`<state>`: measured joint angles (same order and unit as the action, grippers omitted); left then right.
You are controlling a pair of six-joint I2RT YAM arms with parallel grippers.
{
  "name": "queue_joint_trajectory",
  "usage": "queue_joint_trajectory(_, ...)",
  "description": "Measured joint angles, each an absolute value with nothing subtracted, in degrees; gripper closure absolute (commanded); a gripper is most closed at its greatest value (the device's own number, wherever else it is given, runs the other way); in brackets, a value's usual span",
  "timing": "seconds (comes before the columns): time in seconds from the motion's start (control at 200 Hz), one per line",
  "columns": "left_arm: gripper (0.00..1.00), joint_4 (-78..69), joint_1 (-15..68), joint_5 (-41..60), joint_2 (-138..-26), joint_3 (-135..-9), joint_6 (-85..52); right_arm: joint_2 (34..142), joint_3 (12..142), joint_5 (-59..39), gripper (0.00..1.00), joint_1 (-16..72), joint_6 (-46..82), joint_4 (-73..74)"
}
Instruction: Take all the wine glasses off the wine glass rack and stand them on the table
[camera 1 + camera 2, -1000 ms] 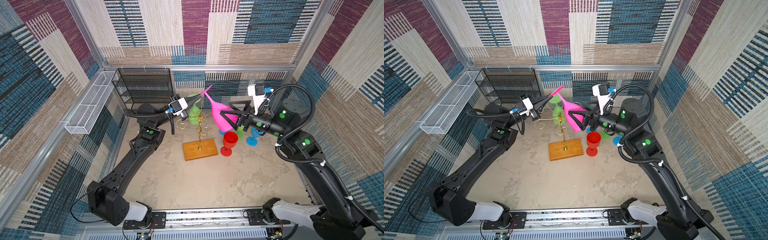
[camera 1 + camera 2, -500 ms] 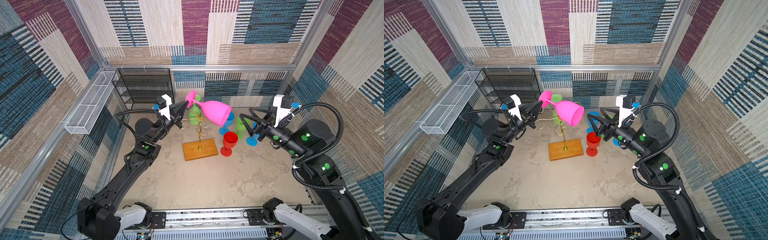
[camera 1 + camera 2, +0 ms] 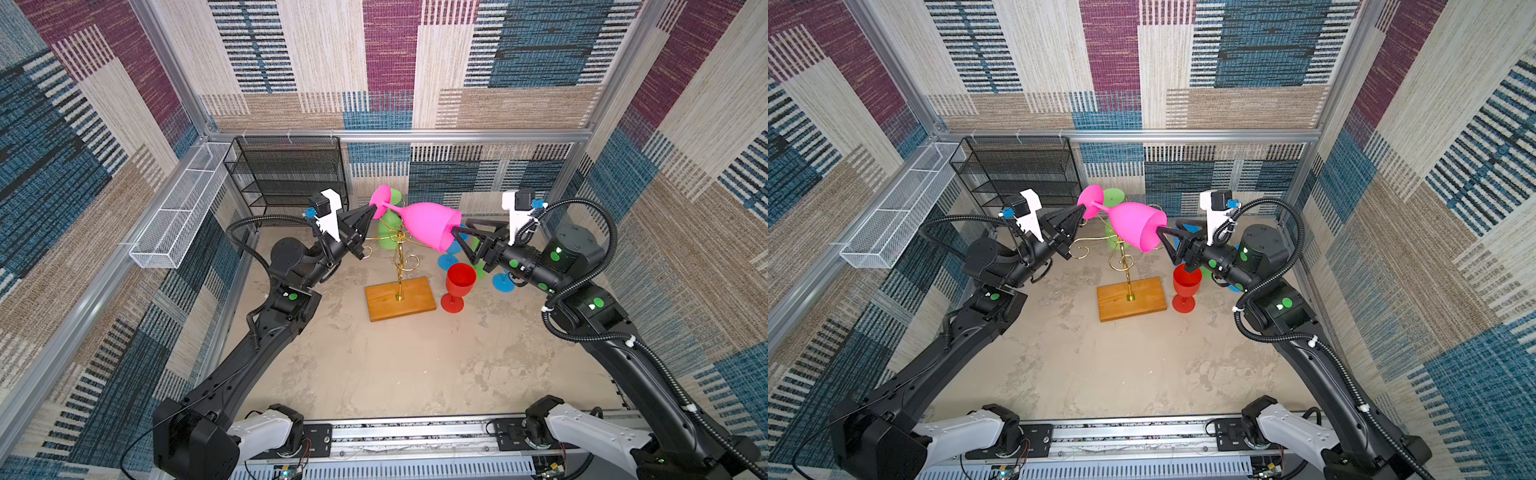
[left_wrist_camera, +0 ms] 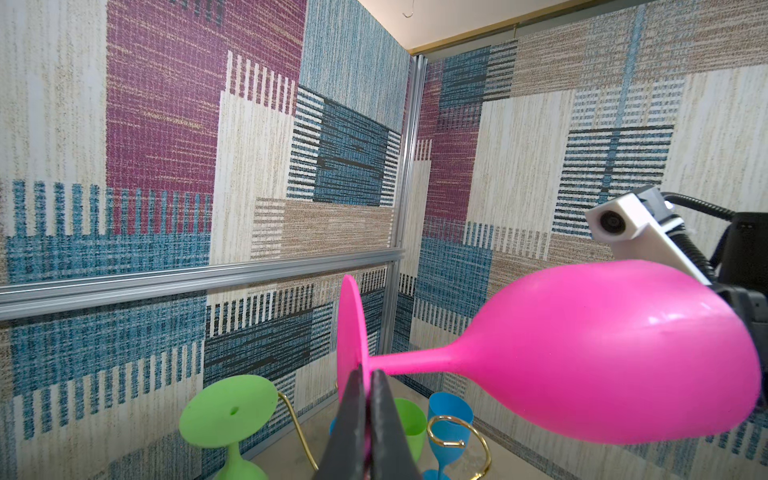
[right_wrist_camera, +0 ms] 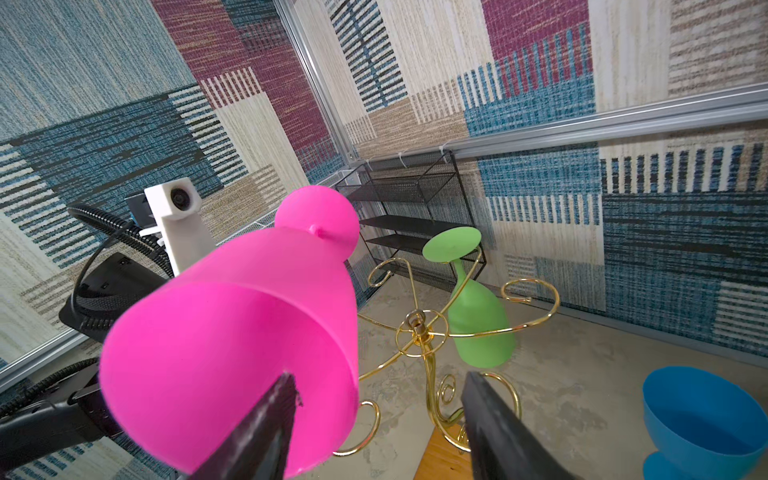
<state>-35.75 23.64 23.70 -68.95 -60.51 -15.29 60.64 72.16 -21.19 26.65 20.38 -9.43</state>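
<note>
Pink plastic marks the wine glass (image 3: 424,226), which is carried in the air just above the rack (image 3: 400,266), lying nearly level and clear of the gold arms. It is held only by the thin edge of its foot, on which the left pincer (image 3: 371,212) is clamped tight. The right pincer (image 3: 456,233) is set at the mouth of the bowl, on the far side of the rack from the left one. Its jaws are partly open and nothing is gripped. Whether one finger (image 5: 270,415) is inside the rim or only against it cannot be told.

The main risk is judged to be the hold on the foot: so narrow a grip could be twisted loose if the bowl is pushed by the right fingers before they close. If the foot were released too soon, the glass could be dropped onto the rack. The green glass (image 5: 478,324) hung there, or the red glass (image 3: 459,282) stood beside the rack's base, could be knocked over.
</note>
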Motion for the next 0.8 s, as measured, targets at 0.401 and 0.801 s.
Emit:
queue_joint_trajectory(0.401,0.96,-35.3,23.6,24.8,-69.0,-60.4,-15.4,64.3,74.3,-24.4,1.00,26.8,21.5,-7.7)
queue_joint_trajectory(0.801,0.36,-28.1,20.1,18.2,-63.0,-57.8,-13.4,62.2,80.4,-20.4,1.00,26.7,20.2,-13.9)
